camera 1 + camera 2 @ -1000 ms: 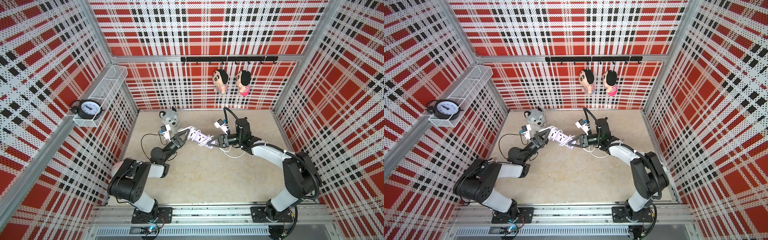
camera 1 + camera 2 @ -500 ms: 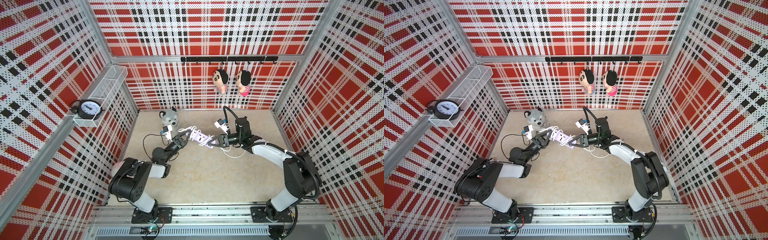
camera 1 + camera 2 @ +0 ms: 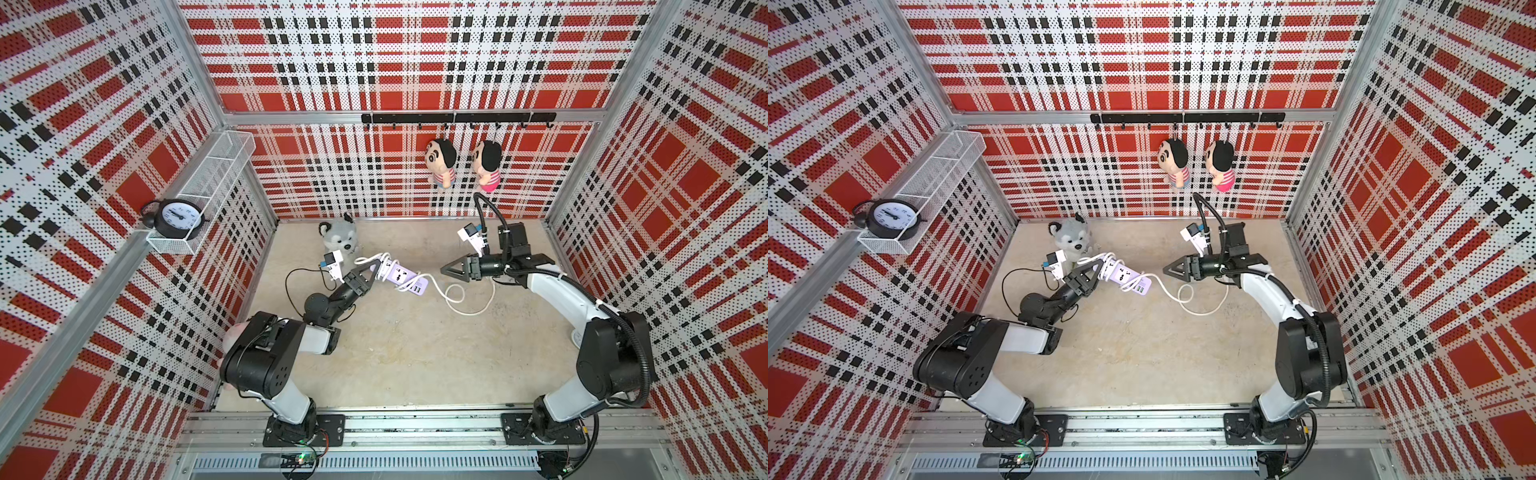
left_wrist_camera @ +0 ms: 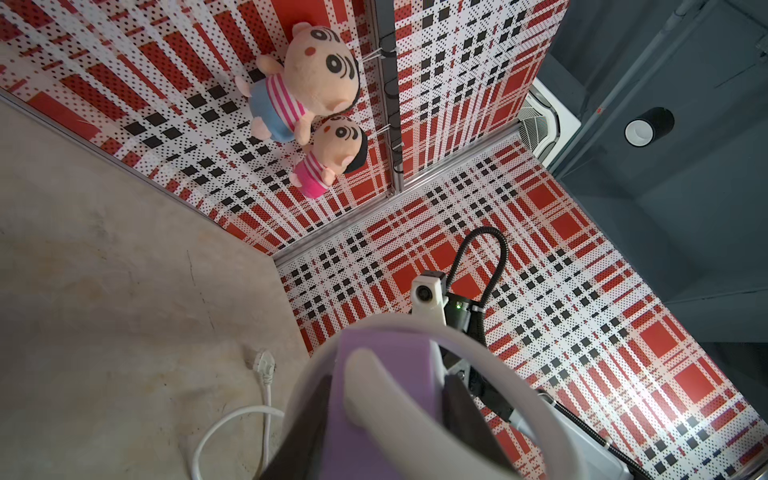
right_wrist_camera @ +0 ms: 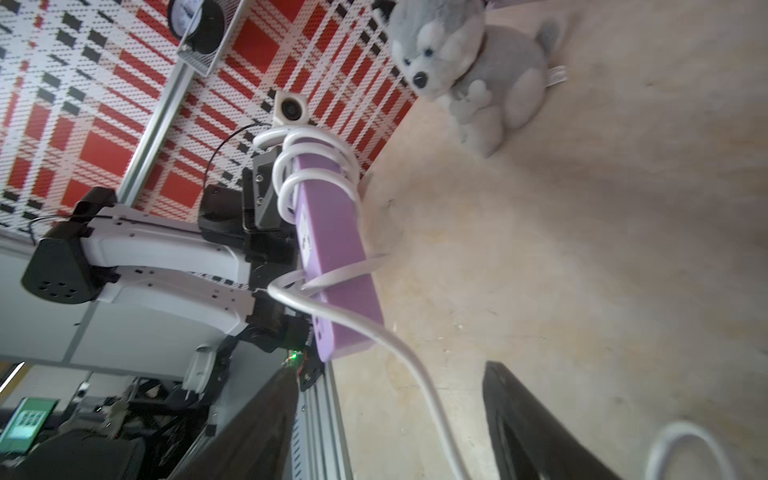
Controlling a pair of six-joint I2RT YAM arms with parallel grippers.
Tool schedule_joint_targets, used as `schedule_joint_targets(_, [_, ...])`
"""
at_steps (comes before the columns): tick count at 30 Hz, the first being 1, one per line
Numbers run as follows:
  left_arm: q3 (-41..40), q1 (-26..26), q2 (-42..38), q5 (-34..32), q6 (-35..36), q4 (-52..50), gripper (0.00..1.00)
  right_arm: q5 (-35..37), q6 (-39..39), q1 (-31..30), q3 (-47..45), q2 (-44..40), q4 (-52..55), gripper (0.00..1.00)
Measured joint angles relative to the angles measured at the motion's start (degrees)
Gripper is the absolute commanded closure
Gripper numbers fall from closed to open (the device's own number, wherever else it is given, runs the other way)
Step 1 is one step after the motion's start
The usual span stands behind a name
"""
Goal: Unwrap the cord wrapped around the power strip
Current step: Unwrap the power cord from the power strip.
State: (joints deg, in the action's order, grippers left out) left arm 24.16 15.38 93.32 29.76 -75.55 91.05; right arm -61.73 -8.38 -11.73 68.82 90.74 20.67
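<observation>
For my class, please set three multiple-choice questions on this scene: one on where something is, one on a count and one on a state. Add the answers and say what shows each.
1. Where is the husky plush?
A) on the table, near the back wall
B) in the wire basket
C) beside the alarm clock

2. How many dolls hang from the black hook rail?
A) one
B) two
C) four

3. What state is the white cord in?
A) wound off completely
B) plugged into a wall socket
C) partly looped round the lavender power strip, the rest loose

Answers:
1 A: the plush sits on the tabletop close to the wall.
2 B: two dolls in striped shirts hang side by side.
3 C: coils circle the strip, while the plug end lies on the table.
</observation>
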Motion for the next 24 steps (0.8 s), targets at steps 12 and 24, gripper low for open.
schedule_joint_targets(12, [0.76,0.15,1.68,0.37,-1.11,-0.13,1.0,-2.4,9.73,-6.12,-7.63,3.45,-3.28,0.26])
schedule_joint_targets(24, [3.54,0.09,2.49,-3.56,-0.87,-0.15,1.0,-5.55,6.75,-11.56,-14.47,2.97,-10.27,0.34])
